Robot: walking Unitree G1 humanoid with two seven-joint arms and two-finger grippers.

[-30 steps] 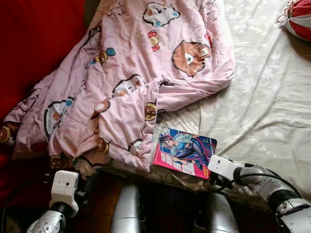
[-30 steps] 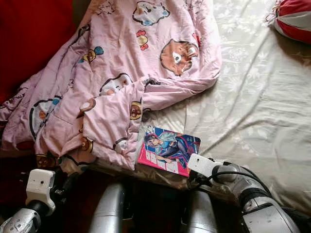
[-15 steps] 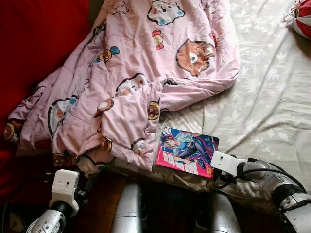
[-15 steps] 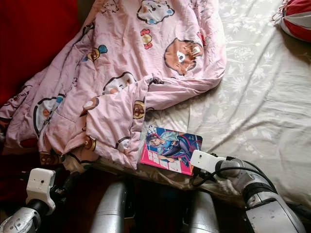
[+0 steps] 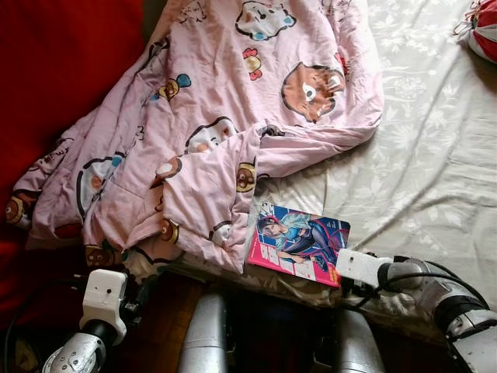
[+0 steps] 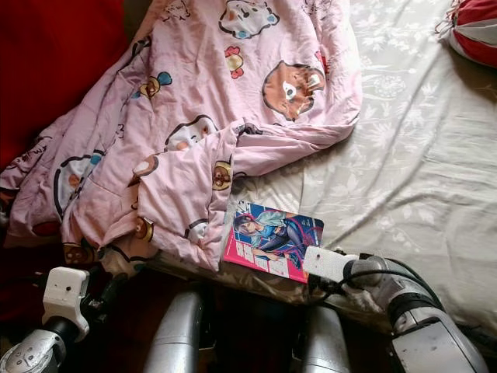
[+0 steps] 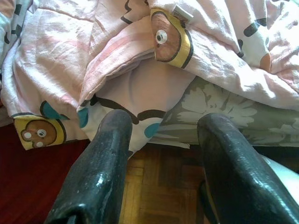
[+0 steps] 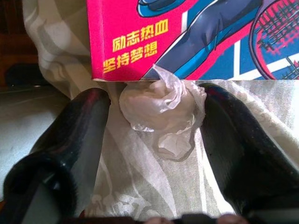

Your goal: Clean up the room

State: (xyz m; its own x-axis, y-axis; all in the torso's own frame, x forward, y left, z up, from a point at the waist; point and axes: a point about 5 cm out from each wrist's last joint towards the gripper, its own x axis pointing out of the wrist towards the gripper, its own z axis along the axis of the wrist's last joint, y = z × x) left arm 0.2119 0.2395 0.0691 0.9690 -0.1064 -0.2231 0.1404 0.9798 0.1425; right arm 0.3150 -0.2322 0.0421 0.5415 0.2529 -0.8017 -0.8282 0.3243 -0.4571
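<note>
A crumpled white tissue [image 8: 161,105] lies on the flowered bed sheet [image 5: 419,155], touching the near edge of a pink-and-blue comic book [image 5: 299,245]. My right gripper [image 8: 154,135] is open, with one black finger on each side of the tissue and not touching it. In the eye views the right wrist [image 5: 359,266] sits at the book's near right corner, by the bed's edge. A rumpled pink cartoon blanket [image 5: 233,116] covers the bed's left half and lies beside the book's left edge. My left gripper [image 7: 161,135] is open and holds nothing, low beside the blanket's hanging corner [image 7: 140,88].
A red and white bag [image 5: 483,31] lies at the bed's far right. Red cloth [image 5: 54,70] runs along the left. Parquet floor [image 7: 159,196] shows below the bed's edge. My silver legs [image 5: 206,334] stand against the bed.
The head view shifted slightly. My right wrist moved very slightly toward the bed's near edge by the book. The left arm has hardly moved.
</note>
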